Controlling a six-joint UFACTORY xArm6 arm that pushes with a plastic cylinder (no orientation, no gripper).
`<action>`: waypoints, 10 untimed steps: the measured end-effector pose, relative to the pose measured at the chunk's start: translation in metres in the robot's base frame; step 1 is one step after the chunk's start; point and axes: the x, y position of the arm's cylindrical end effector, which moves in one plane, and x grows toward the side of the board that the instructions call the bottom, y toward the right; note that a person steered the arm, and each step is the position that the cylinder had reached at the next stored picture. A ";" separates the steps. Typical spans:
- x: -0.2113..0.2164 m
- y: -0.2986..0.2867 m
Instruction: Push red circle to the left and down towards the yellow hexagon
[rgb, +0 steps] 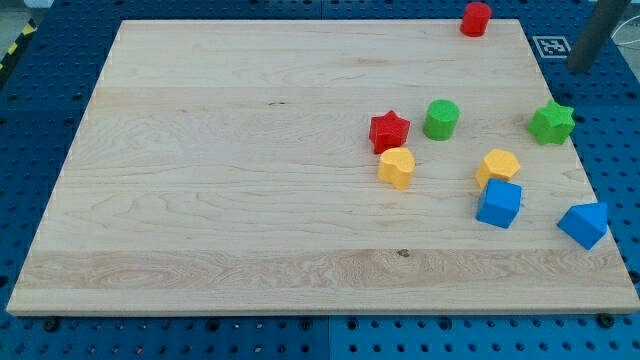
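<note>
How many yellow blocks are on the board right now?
2: one yellow block just below the red star, and the yellow hexagon to its right, touching the blue cube. None appears hidden.

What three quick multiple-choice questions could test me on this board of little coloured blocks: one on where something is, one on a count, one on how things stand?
1. Where is the red circle?
A. near the view's top right corner of the board
B. at the view's bottom left
C. in the middle

2. How many blue blocks are there?
A. one
B. two
C. four

3. How does my tip stand?
A. pressed against the red circle
B. resting on the red star
C. off the board's right edge, touching no block

Answers:
1 A: it sits by the top edge, far right.
2 B: one blue block lies below the yellow hexagon, another blue block to its right.
3 C: the rod ends over the blue pegboard, clear of every block.
</note>
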 end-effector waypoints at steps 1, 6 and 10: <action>-0.008 0.000; -0.107 -0.009; -0.108 -0.036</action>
